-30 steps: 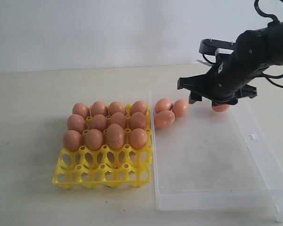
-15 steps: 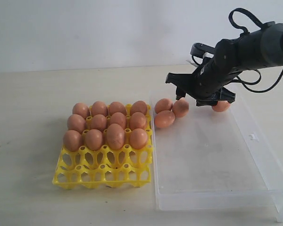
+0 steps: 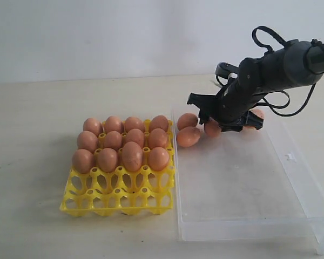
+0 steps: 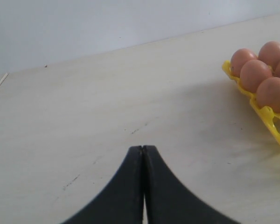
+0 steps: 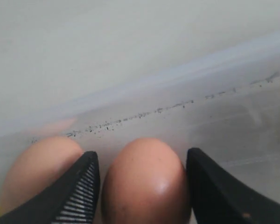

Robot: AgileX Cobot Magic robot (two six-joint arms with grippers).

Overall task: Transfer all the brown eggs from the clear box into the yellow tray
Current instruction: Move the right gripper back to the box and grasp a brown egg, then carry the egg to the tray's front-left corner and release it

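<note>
4 brown eggs point(image 3: 188, 136) sit in the clear box point(image 3: 237, 183); our right gripper point(image 5: 141, 155) straddles 1, jaws open, a finger point(image 5: 79, 186) crowding a neighbour point(image 5: 42, 168) we could crack. Left gripper point(image 4: 143, 149) closed.

The right arm point(image 3: 283, 65), upper right of the exterior frame, is matte black with rounded joint housings and black cables point(image 3: 265, 33) looping off it. The right gripper point(image 5: 141, 154) has 2 black fingers point(image 5: 214, 191), 1 with a ribbed pad point(image 5: 81, 196). The left gripper point(image 4: 142, 150) shows 2 smooth, curved black blades.
</note>
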